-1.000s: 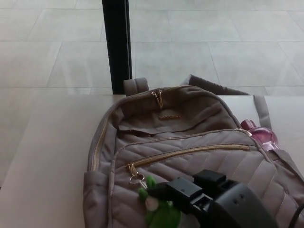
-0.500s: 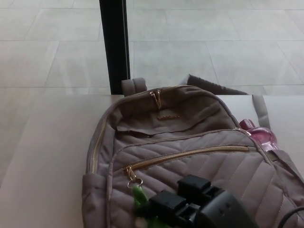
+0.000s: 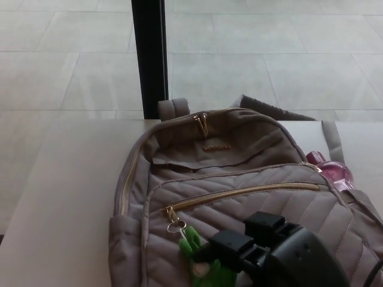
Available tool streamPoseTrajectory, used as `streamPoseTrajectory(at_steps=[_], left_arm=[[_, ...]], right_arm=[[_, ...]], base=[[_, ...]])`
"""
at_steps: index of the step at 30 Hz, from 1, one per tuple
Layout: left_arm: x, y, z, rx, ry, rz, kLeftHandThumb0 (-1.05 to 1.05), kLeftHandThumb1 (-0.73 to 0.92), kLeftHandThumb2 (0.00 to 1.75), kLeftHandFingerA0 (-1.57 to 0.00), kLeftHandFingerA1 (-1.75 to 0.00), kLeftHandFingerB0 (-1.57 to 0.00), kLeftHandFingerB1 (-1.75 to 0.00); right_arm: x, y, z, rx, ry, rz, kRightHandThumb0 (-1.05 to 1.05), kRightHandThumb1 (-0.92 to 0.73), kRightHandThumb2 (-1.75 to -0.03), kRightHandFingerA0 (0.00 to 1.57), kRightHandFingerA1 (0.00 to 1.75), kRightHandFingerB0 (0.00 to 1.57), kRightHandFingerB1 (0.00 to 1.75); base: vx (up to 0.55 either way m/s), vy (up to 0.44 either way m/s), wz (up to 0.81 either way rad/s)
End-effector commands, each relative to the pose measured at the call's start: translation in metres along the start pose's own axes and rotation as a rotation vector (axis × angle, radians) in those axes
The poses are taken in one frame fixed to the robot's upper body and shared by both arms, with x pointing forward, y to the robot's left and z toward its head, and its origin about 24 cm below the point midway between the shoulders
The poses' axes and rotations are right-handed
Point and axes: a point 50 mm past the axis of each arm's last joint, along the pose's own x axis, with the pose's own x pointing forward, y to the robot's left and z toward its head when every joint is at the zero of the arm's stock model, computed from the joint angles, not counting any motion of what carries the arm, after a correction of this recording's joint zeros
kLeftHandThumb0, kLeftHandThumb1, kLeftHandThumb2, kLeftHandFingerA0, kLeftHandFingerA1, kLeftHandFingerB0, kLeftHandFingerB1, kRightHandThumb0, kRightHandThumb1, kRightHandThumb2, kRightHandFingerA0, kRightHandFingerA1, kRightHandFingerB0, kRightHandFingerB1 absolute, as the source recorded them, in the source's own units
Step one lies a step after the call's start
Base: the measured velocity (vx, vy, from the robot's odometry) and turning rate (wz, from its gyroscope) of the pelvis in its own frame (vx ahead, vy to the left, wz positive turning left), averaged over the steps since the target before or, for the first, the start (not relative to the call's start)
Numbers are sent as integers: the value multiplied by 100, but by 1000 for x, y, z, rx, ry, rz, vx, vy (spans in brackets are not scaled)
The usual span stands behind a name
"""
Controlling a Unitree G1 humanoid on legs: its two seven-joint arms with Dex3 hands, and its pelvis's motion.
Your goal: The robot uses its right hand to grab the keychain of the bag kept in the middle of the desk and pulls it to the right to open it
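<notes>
Half a second on, the right hand (image 3: 239,254) has come up and to the right a little with the green toy, and the whole view has slid slightly rightward too, so part of that shift is the camera's. Its thick black fingers (image 3: 226,244) are now closed about the lower part of the green keychain (image 3: 194,248), which pokes out at ten o'clock from the hand; whether the grip is firm or only partial I cannot tell, as the knuckles hide the contact. From the toy a small metal ring (image 3: 175,226) runs up at eleven o'clock to the gold zip pull at the left end of the front-pocket zip (image 3: 245,192). That zip is the axis that matters: it lies nearly level across the bag (image 3: 227,173), rising a touch toward three o'clock, and looks fully closed along its length. So the pull, by my judgement, must go toward three o'clock, along the zip line and not toward the wrist at five, or the slider may bind. The wrist and forearm come in from the lower right corner. Beyond, a pink bottle (image 3: 332,170) sits in the side pocket at two o'clock, and the bag lies flat on the pale worktop (image 3: 66,197). No left hand shows.
</notes>
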Motion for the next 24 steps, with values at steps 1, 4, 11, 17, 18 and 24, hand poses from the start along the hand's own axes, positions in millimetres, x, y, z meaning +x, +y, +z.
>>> streamPoseTrajectory(at_steps=[1, 4, 11, 17, 18, 24], left_arm=[[-1, 4, 1, -11, -12, -5, -63, 75, 62, -69, -62, -59, -45], [0, 4, 3, 5, -17, -9, -62, 76, 63, -69, -62, -58, -45], [0, 3, 2, 1, -11, -19, -66, 76, 63, -68, -61, -58, -45], [0, 2, 3, 27, -28, -52, -63, 77, 63, -66, -64, -54, -47], [-1, 2, 4, 24, -31, -59, -64, 77, 63, -66, -66, -55, -47], [-1, 2, 5, 46, -39, -69, -63, 78, 63, -67, -71, -59, -48]], right_arm=[[-9, 17, -14, 4, 83, 83, -53, -53, -111, 132, 137, 91, 104], [-7, 20, -12, 66, 70, 37, -50, -46, -107, 125, 174, 87, 115], [-8, 20, -15, 122, 78, 19, -54, -57, -132, 139, 148, 96, 118], [-12, 17, -25, 100, 125, 43, -46, -40, -143, 120, 175, 92, 152], [-12, 16, -27, 95, 130, 43, -45, -40, -144, 122, 175, 91, 156], [-16, 12, -40, 25, 143, 63, -43, -45, -141, 118, 175, 91, 175]], base=[[0, 0, 0], [0, 0, 0], [0, 0, 0], [0, 0, 0], [0, 0, 0], [0, 0, 0]])
